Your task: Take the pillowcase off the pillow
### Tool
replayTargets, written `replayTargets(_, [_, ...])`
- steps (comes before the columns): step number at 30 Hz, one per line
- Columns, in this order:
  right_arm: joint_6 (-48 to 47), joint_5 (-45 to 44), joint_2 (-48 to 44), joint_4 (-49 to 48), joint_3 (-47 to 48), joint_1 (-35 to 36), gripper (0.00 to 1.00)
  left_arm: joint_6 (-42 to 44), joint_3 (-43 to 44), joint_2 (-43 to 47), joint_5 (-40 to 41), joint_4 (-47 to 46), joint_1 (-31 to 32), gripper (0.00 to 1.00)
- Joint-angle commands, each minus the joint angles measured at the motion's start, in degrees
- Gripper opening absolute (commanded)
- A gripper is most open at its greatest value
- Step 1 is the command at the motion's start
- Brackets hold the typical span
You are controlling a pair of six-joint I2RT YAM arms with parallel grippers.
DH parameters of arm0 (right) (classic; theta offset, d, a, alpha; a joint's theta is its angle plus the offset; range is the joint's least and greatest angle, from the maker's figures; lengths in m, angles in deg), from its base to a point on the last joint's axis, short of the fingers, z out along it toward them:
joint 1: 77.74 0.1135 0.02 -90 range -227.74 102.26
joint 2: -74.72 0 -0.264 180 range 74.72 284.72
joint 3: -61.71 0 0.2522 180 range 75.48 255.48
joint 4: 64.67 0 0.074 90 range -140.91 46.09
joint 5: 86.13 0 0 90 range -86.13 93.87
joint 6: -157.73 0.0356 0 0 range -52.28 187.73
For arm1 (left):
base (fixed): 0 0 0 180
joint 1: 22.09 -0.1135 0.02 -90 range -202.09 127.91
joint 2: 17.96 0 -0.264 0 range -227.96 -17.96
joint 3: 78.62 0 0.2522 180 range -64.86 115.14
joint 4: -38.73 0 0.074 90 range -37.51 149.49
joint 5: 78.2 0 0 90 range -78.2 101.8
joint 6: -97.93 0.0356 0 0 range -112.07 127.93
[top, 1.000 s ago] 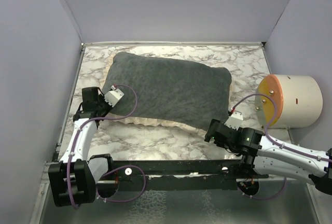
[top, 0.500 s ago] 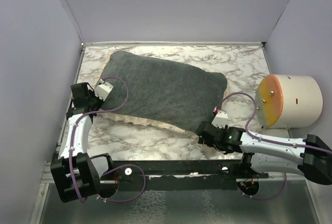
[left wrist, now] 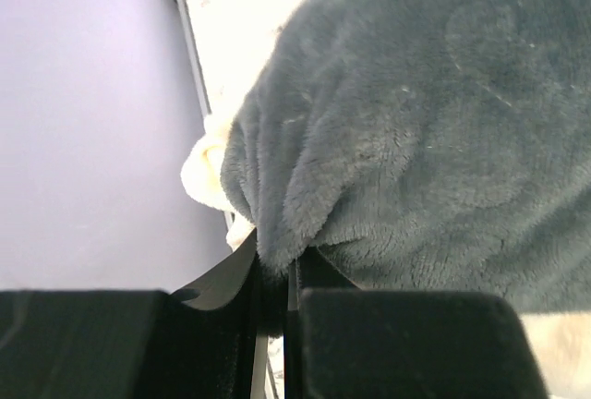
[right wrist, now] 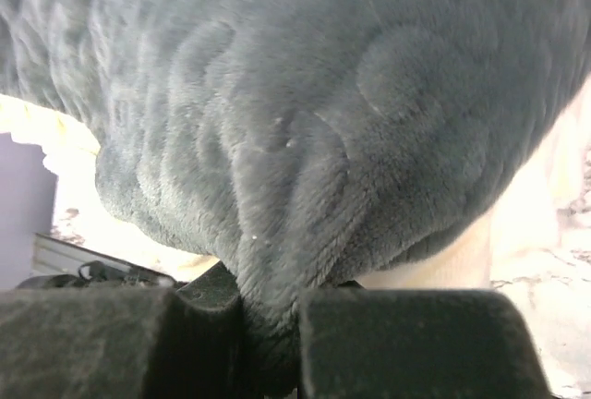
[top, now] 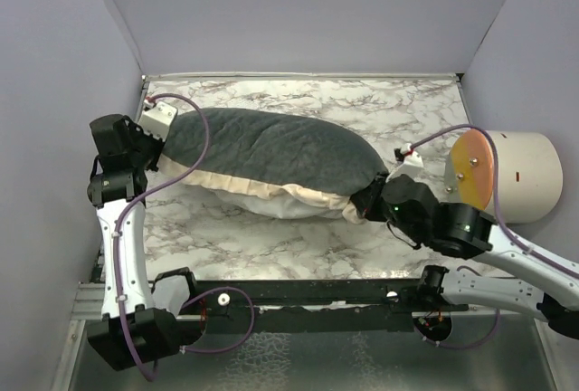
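The dark grey fuzzy pillowcase (top: 271, 148) hangs stretched between my two grippers above the marble table (top: 226, 237). Its cream trim (top: 237, 188) runs along the near edge, and a white bulge of the pillow (top: 294, 206) shows just below it; the rest of the pillow is hidden inside. My left gripper (top: 168, 132) (left wrist: 277, 265) is shut on a fold of grey fabric at the left corner. My right gripper (top: 371, 201) (right wrist: 272, 302) is shut on a bunch of grey fabric at the right end.
A white cylinder with an orange face (top: 507, 174) stands at the right edge, close to the right arm. Grey walls enclose the table on three sides. A black rail (top: 317, 296) runs along the near edge.
The right gripper has moved onto the pillowcase's right end and shut on it. The left gripper has pulled back and to the left. The cased pillow has lifted and stretched between them.
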Motion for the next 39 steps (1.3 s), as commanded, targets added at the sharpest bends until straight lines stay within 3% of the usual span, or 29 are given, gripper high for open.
replayTargets(1, [-3.94, -4.15, -3.32, 7.34, 8.39, 0.09, 0.01, -8.24, 8.21, 3.14, -4.50, 3.30, -0.22, 0.00])
replayTargets(9, [-4.22, -5.30, -5.57, 16.99, 22.65, 0.03, 0.01, -7.65, 23.19, 5.51, -6.50, 11.92, -0.24, 0.00])
replayTargets(17, [-0.60, -5.30, -3.38, 22.37, 36.84, 0.04, 0.01, -4.61, 44.71, -1.20, -14.50, 28.49, -0.19, 0.01])
replayTargets(21, [0.79, -11.22, -2.46, 19.52, 32.77, 0.05, 0.09, -4.71, 43.43, -4.67, -17.26, 30.13, -0.18, 0.00])
replayTargets(24, [-0.60, -13.45, -0.66, 12.45, 28.29, 0.04, 0.09, -6.52, 42.37, -10.70, -16.69, 30.54, -0.13, 0.00])
replayTargets(29, [-4.65, -15.83, 9.73, 5.76, 28.46, -0.91, 0.10, -9.88, 40.92, -18.90, -14.61, 28.71, 3.03, 0.00])
replayTargets(31, [-8.87, -9.35, 13.52, 1.39, 29.67, -7.71, 0.07, -11.47, 40.38, -20.16, -11.89, 26.31, 5.80, 0.00])
replayTargets(34, [-10.96, 11.32, 17.72, -2.55, 30.97, -22.34, 0.01, -13.14, 44.26, -21.50, -12.04, 27.18, 7.90, 0.00])
replayTargets(39, [-12.79, 15.81, 20.72, -3.58, 32.83, -24.90, 0.01, -13.71, 47.06, -18.84, -10.99, 27.28, 8.00, 0.00])
